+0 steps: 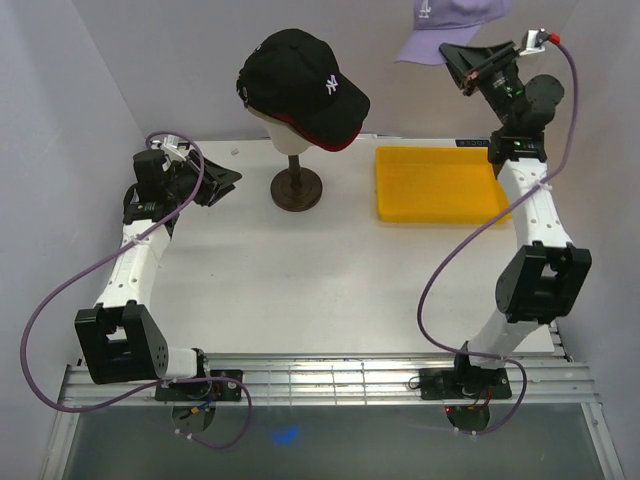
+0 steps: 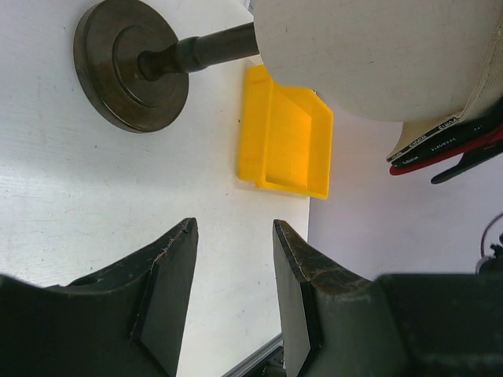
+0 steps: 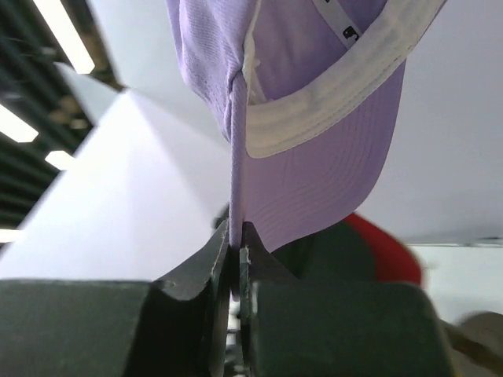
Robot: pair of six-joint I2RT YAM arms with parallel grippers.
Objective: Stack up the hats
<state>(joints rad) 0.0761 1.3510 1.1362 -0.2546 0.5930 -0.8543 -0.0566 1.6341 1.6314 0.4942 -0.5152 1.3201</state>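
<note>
— Where does the lavender cap [image 1: 455, 22] sit?

— At the upper right of the top view, lifted well above the table [image 1: 300, 290]. The right gripper [image 3: 236, 250] has its jaws pinched almost together on the cap's brim. In the right wrist view the brim hangs toward the camera.

— What is nearby?

— The yellow tray [image 1: 435, 185] lies below that arm at the upper right of the table, close to the far edge. Left of it is the mannequin head [image 1: 283, 135] on its dark round stand [image 1: 296, 188]. The head wears the black cap [image 1: 300, 85] with a white logo, and a red cap [image 2: 452, 153] shows its edge underneath.

— And the other arm?

— The left gripper [image 2: 234, 228] hovers at the left of the table with its jaws spread and nothing between them. It points toward the stand, near it but apart.

— Room to move?

— There is bare white table across the middle and the near side. Pale walls [image 1: 60, 150] close in at the left, right and back.
</note>
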